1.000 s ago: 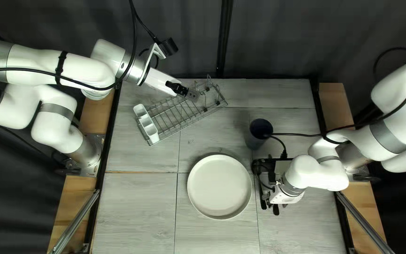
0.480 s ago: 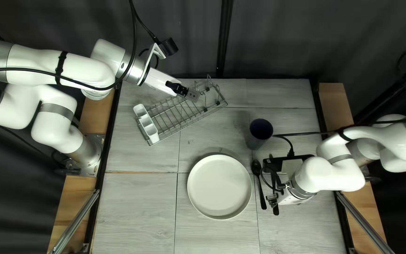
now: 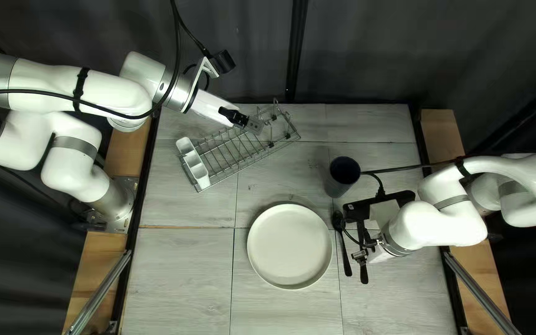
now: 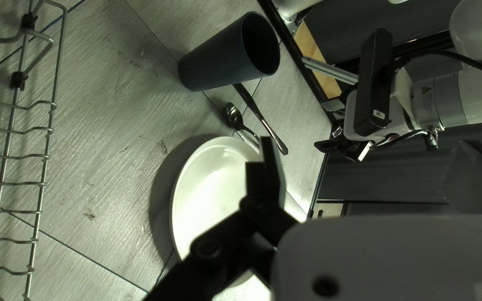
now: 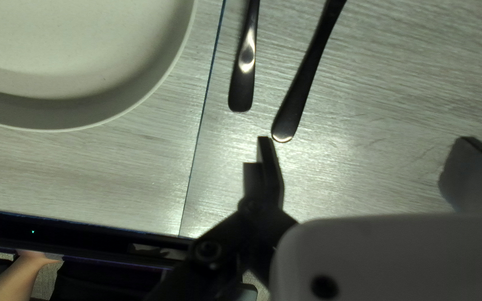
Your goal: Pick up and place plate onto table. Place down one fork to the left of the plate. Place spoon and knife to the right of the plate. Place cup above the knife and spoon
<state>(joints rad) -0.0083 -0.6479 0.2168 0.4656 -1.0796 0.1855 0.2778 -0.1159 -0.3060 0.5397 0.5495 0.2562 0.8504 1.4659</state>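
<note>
Our right hand (image 3: 360,256) is open wide and holds nothing. It hangs low, just over the near end of the knife (image 5: 303,75). The spoon (image 5: 245,54) lies right beside the knife. The plate (image 3: 289,245) sits on the table (image 3: 189,279), just beside the spoon on its other side. The cup (image 3: 342,174) stands past the far tips of the spoon and knife. So we think that side is done.

What could go wrong? If our right hand slides sideways before it lifts, a finger could bump the knife. The knife would then push the spoon, and both could end up crooked or against the plate. Our black cable (image 3: 403,168) hangs close by the cup too. The cup is tall, so a brush from the cable or arm could tip it over.

Our left hand (image 3: 249,123) is open wide too, with nothing in it, over the far end of the wire rack (image 3: 231,151). We think the fork comes next, but we cannot see a fork anywhere. If that hand drops carelessly, it could catch the wires and drag the rack.
</note>
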